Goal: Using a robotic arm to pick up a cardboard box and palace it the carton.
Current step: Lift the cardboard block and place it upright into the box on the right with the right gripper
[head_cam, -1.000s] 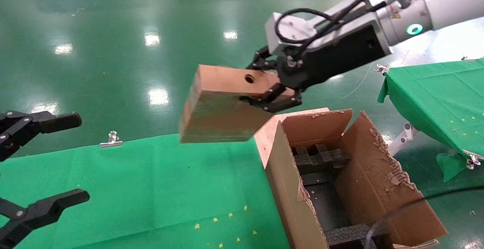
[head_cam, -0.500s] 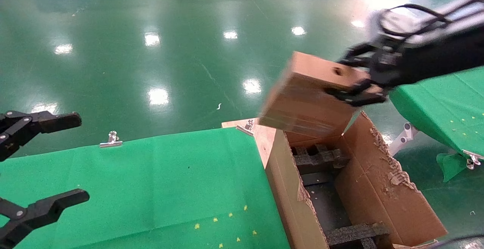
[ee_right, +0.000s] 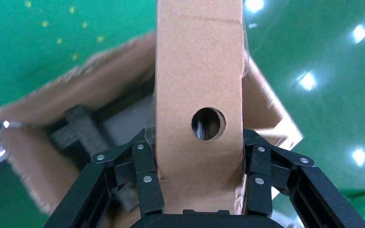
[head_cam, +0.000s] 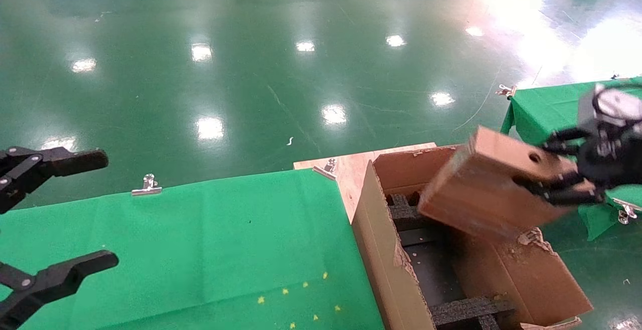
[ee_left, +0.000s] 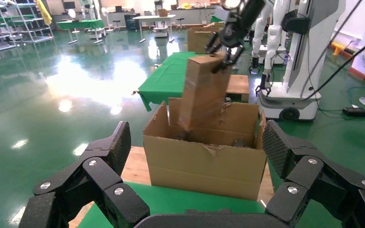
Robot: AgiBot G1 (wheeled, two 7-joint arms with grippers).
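My right gripper (head_cam: 556, 179) is shut on the cardboard box (head_cam: 481, 189), a small flat brown box with a round hole in its narrow face. The fingers clamp its two broad sides near the hole. The box hangs tilted over the open carton (head_cam: 386, 260), its lower end dipping inside between the ragged flaps. Black foam inserts (head_cam: 469, 310) lie in the carton. In the right wrist view the box (ee_right: 199, 71) sits between the fingers of the gripper (ee_right: 195, 175), with the carton (ee_right: 109, 80) below. The left wrist view shows the box (ee_left: 202, 90) above the carton (ee_left: 204, 166). My left gripper (head_cam: 105, 209) is open and empty at the far left.
A green-clothed table (head_cam: 200, 239) stands left of the carton, with metal clips (head_cam: 147, 184) on its far edge and a bare wooden corner (head_cam: 351, 169). A second green table (head_cam: 551, 104) stands to the right. Shiny green floor lies beyond.
My right gripper has carried the cardboard box to the right and down, from above the table's far edge to over the carton's opening. The left arm has not moved.
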